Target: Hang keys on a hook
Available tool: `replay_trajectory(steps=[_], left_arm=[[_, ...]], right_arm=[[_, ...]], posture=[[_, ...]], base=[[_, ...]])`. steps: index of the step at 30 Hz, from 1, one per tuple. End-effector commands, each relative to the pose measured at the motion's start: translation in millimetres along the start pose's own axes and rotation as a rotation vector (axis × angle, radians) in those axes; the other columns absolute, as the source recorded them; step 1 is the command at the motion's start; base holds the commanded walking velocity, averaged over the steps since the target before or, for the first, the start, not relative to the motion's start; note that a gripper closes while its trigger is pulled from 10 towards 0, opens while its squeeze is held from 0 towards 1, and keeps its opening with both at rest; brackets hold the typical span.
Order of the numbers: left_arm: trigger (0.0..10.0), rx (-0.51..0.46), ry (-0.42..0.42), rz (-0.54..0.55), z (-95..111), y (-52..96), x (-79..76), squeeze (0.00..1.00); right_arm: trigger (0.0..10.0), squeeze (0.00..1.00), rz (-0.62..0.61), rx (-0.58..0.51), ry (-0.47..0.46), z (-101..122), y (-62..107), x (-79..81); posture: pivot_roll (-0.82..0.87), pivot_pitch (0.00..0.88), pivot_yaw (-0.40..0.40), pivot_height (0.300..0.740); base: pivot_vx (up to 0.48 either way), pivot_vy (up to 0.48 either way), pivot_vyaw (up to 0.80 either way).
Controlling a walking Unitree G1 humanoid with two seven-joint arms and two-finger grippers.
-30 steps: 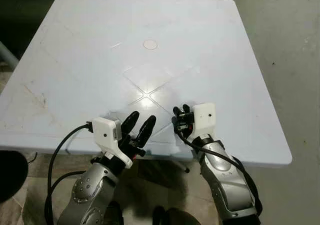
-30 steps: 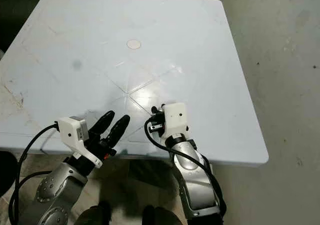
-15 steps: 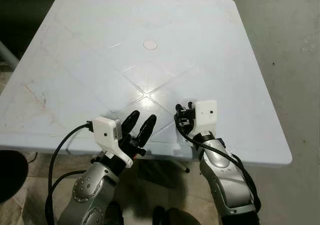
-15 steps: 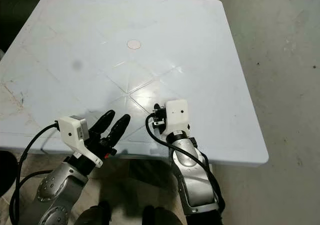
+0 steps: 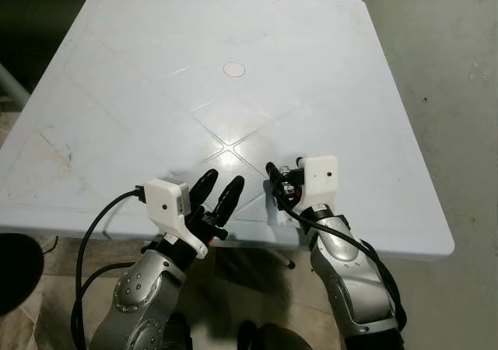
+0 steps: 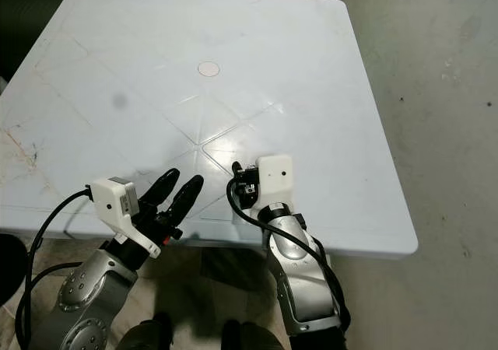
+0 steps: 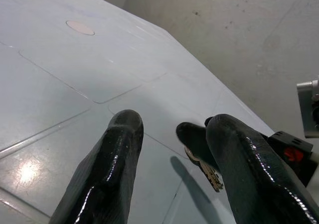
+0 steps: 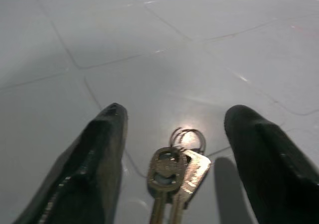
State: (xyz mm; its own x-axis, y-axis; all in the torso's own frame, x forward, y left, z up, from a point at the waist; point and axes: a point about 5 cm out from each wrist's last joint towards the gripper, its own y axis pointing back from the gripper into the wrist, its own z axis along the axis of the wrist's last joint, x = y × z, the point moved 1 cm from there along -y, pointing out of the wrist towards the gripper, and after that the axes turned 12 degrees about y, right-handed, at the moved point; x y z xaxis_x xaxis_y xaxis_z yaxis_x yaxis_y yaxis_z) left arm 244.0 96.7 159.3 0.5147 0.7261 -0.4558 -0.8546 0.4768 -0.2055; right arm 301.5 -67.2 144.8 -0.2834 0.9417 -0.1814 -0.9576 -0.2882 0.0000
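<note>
Right gripper (image 8: 172, 134) spread wide over keys (image 8: 174, 171) on table (image 5: 156, 78) — wrist view shows keys lying ungrasped; left gripper (image 5: 218, 194) open, idle.

Pale blue table (image 5: 156, 93); brass-and-silver keys (image 8: 174, 176); black fingers (image 8: 99, 154).

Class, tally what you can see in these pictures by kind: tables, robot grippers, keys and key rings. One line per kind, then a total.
Tables: 1, the white table
Grippers: 2, the left gripper and the right gripper, both open
Keys: 2, the keys lying on the table between the right gripper's fingers
Key rings: 1, the key ring
Total: 6
</note>
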Motion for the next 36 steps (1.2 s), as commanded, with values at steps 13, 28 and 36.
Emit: replay_trajectory(steps=[13, 28, 36], left_arm=[[10.0, 0.006, 0.017, 0.013, -4.1, 1.9, -0.1, 0.00], [10.0, 0.003, 0.023, 0.012, -4.0, 1.5, -0.6, 0.00], [10.0, 0.003, 0.024, 0.013, -4.2, 1.4, -0.8, 0.00]], right_arm=[[10.0, 0.00, -0.033, 0.053, -0.040, -3.8, -0.7, 13.6], [7.0, 0.00, -0.069, 0.100, -0.016, -11.0, -2.3, 17.0], [0.0, 0.00, -0.080, 0.105, -0.010, -12.8, -2.7, 12.2]], posture=[[0.10, 0.240, -0.114, 0.740], [0.10, 0.243, -0.114, 0.740], [0.10, 0.243, -0.114, 0.740]], base=[[0.000, 0.000, 0.00], [0.000, 0.000, 0.00], [0.000, 0.000, 0.00]])
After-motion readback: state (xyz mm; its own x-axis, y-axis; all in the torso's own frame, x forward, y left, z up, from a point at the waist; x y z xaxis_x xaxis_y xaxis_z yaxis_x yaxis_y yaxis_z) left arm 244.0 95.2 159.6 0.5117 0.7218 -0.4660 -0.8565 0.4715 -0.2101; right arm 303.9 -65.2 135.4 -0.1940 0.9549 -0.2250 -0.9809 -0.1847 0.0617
